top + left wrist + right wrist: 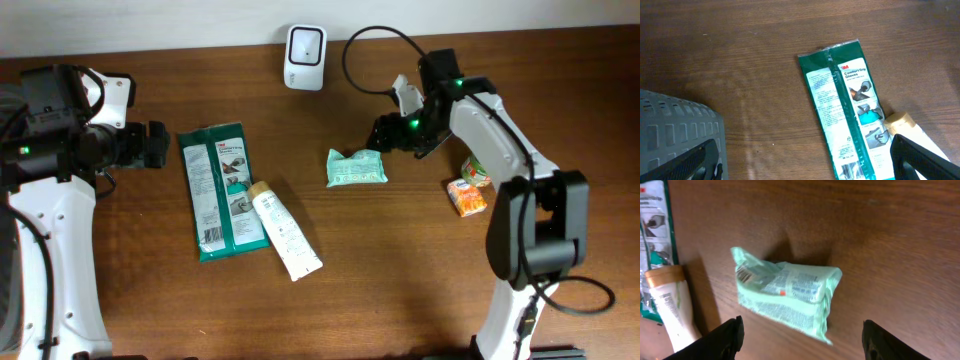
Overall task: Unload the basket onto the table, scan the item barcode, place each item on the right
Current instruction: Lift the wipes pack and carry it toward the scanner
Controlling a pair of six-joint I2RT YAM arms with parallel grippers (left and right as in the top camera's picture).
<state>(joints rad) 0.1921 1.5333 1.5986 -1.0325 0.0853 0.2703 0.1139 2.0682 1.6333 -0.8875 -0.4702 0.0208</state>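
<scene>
Overhead, the brown wooden tabletop [400, 290] fills the view, with a white arm at each side. The left arm reaches in from the left edge, and its pincer [155, 143] points at the top end of a long green pack of gloves [220, 190]. In the left wrist view its jaws stand wide apart with nothing between them. The right arm bends in from the lower right, and the right pincer [385, 133] hangs just above and to the right of the pale green packet [356, 168]. In the right wrist view this pincer [802, 341] is open, its two dark fingers [727, 337] spread to either side, and the packet [785, 297] lies loose on the wood with a shadow behind it and a small barcode [745, 273] showing at its left end.

The gloves pack [850, 105] lies flat, slightly slanted. A white tube [283, 230] with a tan cap rests at an angle against its lower right edge. The packet sits near the middle of the tabletop, well apart from the tube. A white scanner [304, 44] stands at the far edge, up and to the left of the packet. A small orange carton [466, 197] lies near the base of the right arm.
</scene>
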